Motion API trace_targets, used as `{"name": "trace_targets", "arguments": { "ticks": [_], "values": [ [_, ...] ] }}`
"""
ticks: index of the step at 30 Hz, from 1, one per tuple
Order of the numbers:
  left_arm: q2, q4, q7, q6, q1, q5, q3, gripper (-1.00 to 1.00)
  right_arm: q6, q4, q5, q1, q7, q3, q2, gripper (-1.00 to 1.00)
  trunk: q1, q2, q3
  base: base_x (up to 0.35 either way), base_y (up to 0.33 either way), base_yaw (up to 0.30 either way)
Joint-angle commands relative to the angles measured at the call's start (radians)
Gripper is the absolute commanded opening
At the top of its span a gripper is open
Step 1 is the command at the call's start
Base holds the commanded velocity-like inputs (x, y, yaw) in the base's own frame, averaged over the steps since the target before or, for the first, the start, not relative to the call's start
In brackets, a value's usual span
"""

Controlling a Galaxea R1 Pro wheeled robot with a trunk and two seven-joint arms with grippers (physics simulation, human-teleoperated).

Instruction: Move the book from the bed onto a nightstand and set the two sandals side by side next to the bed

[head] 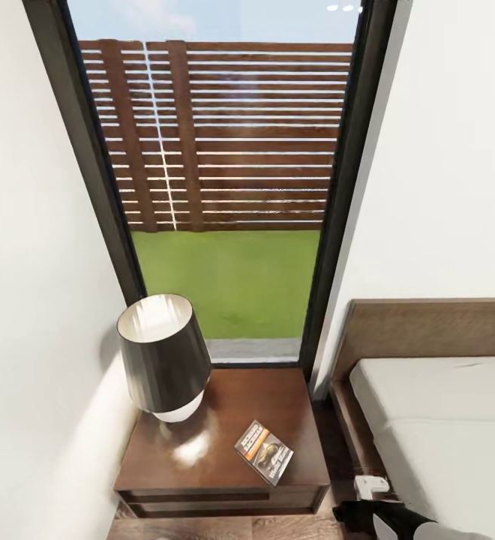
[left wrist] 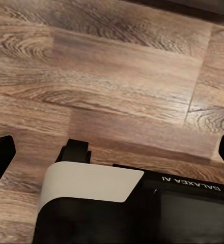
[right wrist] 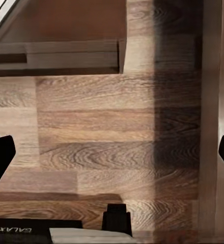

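The book [head: 264, 451], with a dark cover and an orange band, lies flat on the nightstand [head: 225, 480], near its front right corner and beside the black-shaded lamp [head: 163, 356]. To the right is the bed [head: 442, 435], with its pale mattress and wooden headboard. The two sandals are out of view. My left gripper [left wrist: 112, 152] hangs open over bare plank floor, its fingertips [left wrist: 0, 157] far apart. My right gripper [right wrist: 112, 152] is also open above the floor, with nothing between its fingers [right wrist: 0, 157]. Part of my right arm [head: 386, 519] shows low between nightstand and bed.
A tall dark-framed window [head: 225, 187] behind the nightstand shows lawn and a slatted fence. White walls close in on the left and right. My own base [left wrist: 142, 208] sits below the left gripper. A dark wooden furniture edge [right wrist: 214, 101] runs beside the right gripper.
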Motion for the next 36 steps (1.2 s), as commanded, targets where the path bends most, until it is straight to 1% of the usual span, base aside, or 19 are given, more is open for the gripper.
{"name": "trace_targets", "arguments": {
  "ticks": [1, 6, 9, 10, 16, 18, 19, 21, 24, 27, 34, 36],
  "values": [
    [0.001, 0.003, 0.000, -0.003, 0.004, 0.000, 0.000, 1.00, -0.003, 0.000, 0.000, 0.008, 0.000, 0.000, 0.000, 1.00, -0.004, 0.007, 0.003, 0.000, 0.000, 0.000],
    [0.002, 0.043, -0.001, -0.033, 0.037, 0.000, 0.000, 1.00, -0.014, 0.000, 0.000, 0.085, -0.002, -0.001, 0.001, 1.00, -0.023, 0.042, 0.019, 0.000, 0.000, 0.000],
    [0.004, 0.054, -0.001, -0.036, 0.056, -0.001, 0.000, 1.00, -0.015, 0.001, 0.000, 0.104, -0.004, -0.001, 0.001, 1.00, -0.035, 0.063, 0.029, 0.000, 0.000, 0.000],
    [0.006, 0.056, -0.001, -0.036, 0.067, -0.003, -0.001, 1.00, -0.015, 0.001, 0.000, 0.123, -0.004, -0.002, 0.000, 1.00, -0.038, 0.070, 0.032, 0.000, 0.000, 0.000],
    [0.011, 0.057, -0.001, -0.037, 0.108, -0.006, -0.002, 1.00, -0.043, 0.002, -0.002, 0.185, -0.005, -0.003, -0.001, 1.00, -0.061, 0.112, 0.050, 0.000, 0.000, 0.000],
    [0.016, 0.057, -0.005, -0.037, 0.124, -0.008, -0.004, 1.00, -0.050, 0.003, -0.003, 0.217, -0.005, -0.003, -0.002, 1.00, -0.069, 0.126, 0.057, 0.000, 0.000, 0.000],
    [0.025, 0.057, -0.020, -0.038, 0.138, -0.009, -0.004, 1.00, -0.053, 0.003, -0.005, 0.247, -0.005, -0.004, -0.004, 1.00, -0.073, 0.133, 0.060, 0.000, 0.000, 0.000],
    [0.037, 0.058, -0.057, -0.041, 0.157, -0.009, -0.005, 1.00, -0.054, 0.003, -0.005, 0.273, -0.005, -0.005, -0.005, 1.00, -0.081, 0.147, 0.066, 0.000, 0.000, 0.000],
    [0.050, 0.059, -0.087, -0.042, 0.168, -0.009, -0.006, 1.00, -0.054, 0.004, -0.005, 0.288, -0.005, -0.004, -0.004, 1.00, -0.092, 0.168, 0.076, 0.000, 0.000, 0.000],
    [0.056, 0.059, -0.096, -0.043, 0.172, -0.007, -0.007, 1.00, -0.055, 0.003, -0.004, 0.293, -0.005, -0.003, -0.003, 1.00, -0.104, 0.189, 0.085, 0.000, 0.000, 0.000],
    [0.085, 0.058, -0.101, -0.043, 0.174, -0.004, -0.008, 1.00, -0.055, 0.001, -0.003, 0.297, -0.005, -0.003, 0.000, 1.00, -0.130, 0.238, 0.107, 0.000, 0.000, 0.000],
    [0.086, 0.059, -0.101, -0.043, 0.174, -0.004, -0.008, 1.00, -0.055, 0.001, -0.003, 0.297, -0.005, -0.003, -0.001, 1.00, -0.138, 0.252, 0.113, 0.000, 0.000, 0.000]
  ]
}}
